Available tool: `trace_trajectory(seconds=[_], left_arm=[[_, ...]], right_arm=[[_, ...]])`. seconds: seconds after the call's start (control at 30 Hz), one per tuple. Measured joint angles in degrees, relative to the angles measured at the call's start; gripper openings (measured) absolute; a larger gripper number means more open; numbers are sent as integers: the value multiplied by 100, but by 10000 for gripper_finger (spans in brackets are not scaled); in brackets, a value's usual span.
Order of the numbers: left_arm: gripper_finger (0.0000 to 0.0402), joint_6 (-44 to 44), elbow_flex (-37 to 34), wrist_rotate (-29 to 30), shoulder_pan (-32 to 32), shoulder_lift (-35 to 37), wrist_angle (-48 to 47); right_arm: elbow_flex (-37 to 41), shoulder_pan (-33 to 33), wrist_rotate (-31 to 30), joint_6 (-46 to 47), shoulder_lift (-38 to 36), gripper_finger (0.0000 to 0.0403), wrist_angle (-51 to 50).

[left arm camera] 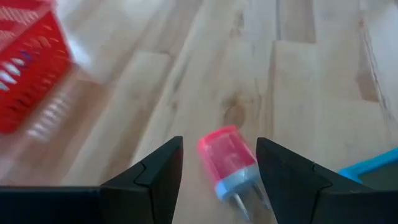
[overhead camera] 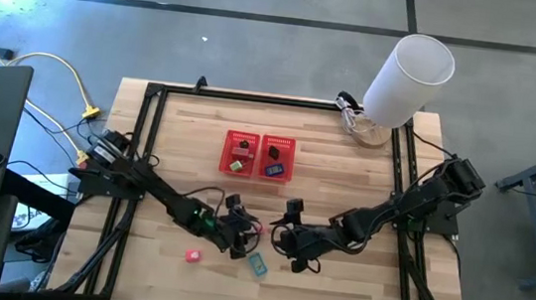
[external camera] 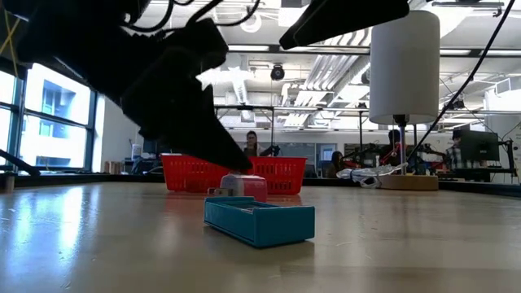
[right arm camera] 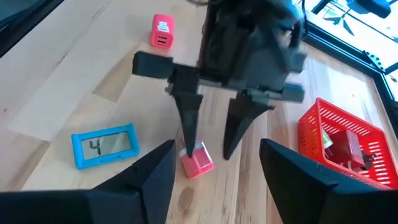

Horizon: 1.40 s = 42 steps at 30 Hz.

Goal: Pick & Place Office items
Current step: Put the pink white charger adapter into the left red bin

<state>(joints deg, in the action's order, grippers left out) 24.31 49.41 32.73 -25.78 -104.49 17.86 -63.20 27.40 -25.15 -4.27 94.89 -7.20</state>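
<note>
A pale pink plug adapter (left arm camera: 227, 163) with a light blue end and metal prongs lies on the wood. My left gripper (left arm camera: 219, 142) is open, pointing down, with one finger on each side of it; the right wrist view shows this from the front, left gripper (right arm camera: 208, 152) over the adapter (right arm camera: 197, 163). My right gripper (right arm camera: 216, 146) is open and hovers just right of it (overhead camera: 284, 237). A teal digital clock (overhead camera: 257, 264) lies flat near the front edge. A red-pink item (overhead camera: 192, 255) lies to its left. My left gripper comes from above, pointing down, and its fingers (right arm camera: 189, 134) straddle the pale pink adapter, which lies on the table. One fingertip stands right at the adapter's edge (right arm camera: 189, 155). I cannot tell whether it touches.
The red two-compartment mesh basket (overhead camera: 261, 139) stands at the table's middle, toward the far side, with small items in both halves. A big white cylinder (overhead camera: 410, 80) stands at the far right corner. Black frame rails (overhead camera: 144, 147) run along the table's sides. People sit in the room beyond.
</note>
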Motion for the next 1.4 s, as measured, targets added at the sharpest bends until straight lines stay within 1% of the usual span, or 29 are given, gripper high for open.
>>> trace_trajectory(seconds=[0.1,0.2,0.3,0.43,0.5,0.67,0.9,1.0,1.13,1.4], left_arm=[[195,78,25,-141,0,-156,95],[195,120,32,-160,14,-225,146],[195,175,34,-222,43,-229,51],[195,473,32,-415,140,-229,-358],[195,597,45,-527,185,-303,-295],[195,541,44,-490,217,-483,-38],[193,228,43,-520,221,-496,66],[175,207,43,-539,241,-498,77],[129,206,43,-557,296,-498,86],[125,121,43,-491,302,-494,75]], right_arm=[[0,0,0,0,1,219,17],[0,0,0,0,0,219,18],[0,0,0,0,0,219,22],[0,0,0,0,0,219,26],[0,0,0,0,0,219,22],[0,0,0,-2,2,219,35],[0,0,0,-2,2,219,24],[0,0,0,-2,2,219,-19],[0,0,0,2,0,219,-121],[0,-2,-11,304,2,219,-343]])
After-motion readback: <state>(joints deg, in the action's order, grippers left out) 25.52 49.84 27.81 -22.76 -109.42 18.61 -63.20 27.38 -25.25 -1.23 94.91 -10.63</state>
